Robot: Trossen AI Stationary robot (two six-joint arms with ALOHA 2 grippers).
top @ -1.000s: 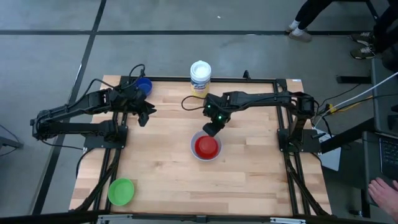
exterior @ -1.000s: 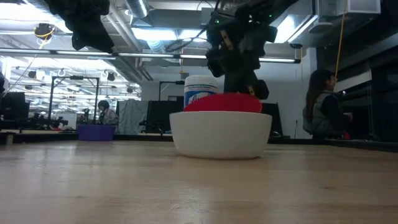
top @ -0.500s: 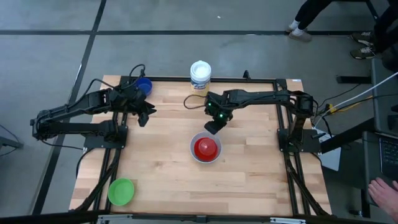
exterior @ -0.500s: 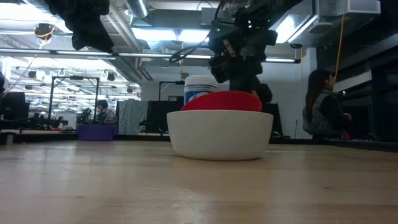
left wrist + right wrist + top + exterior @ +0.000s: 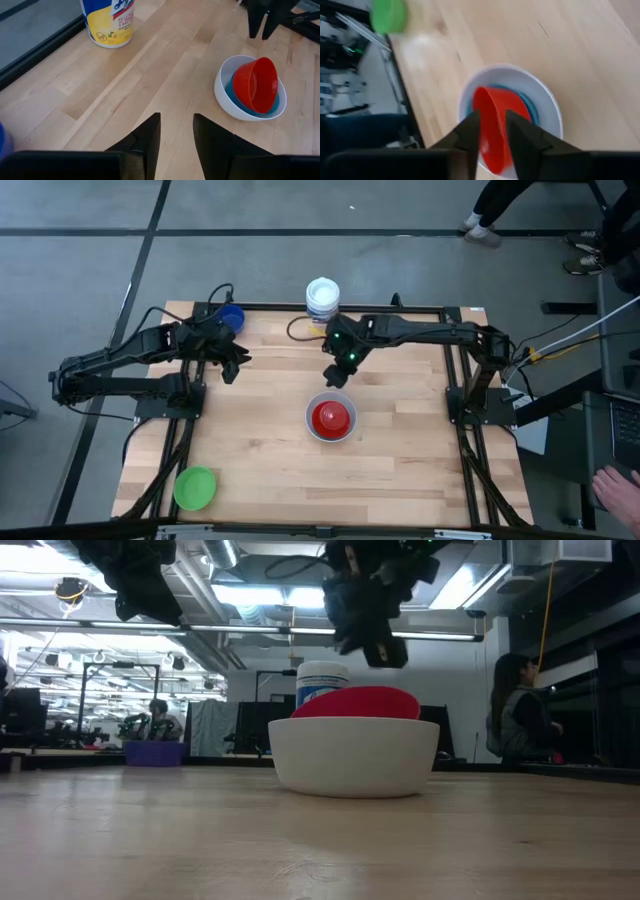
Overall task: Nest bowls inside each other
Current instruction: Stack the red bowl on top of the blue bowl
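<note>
Right claw (image 5: 336, 376) lifted off red bowl (image 5: 331, 415), spread, empty; wrist view reveals light blue bowl (image 5: 232, 90).

A wooden table (image 5: 400, 440) was shown; on it were set a white bowl (image 5: 312, 428), green bowl (image 5: 195, 487), dark blue bowl (image 5: 232, 317) and canister (image 5: 322, 305).

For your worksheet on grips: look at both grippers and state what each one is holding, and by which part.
Nothing is held. The right gripper hangs open above the table, clear of the red bowl tilted in the white bowl. The left gripper is open and empty too.
</note>
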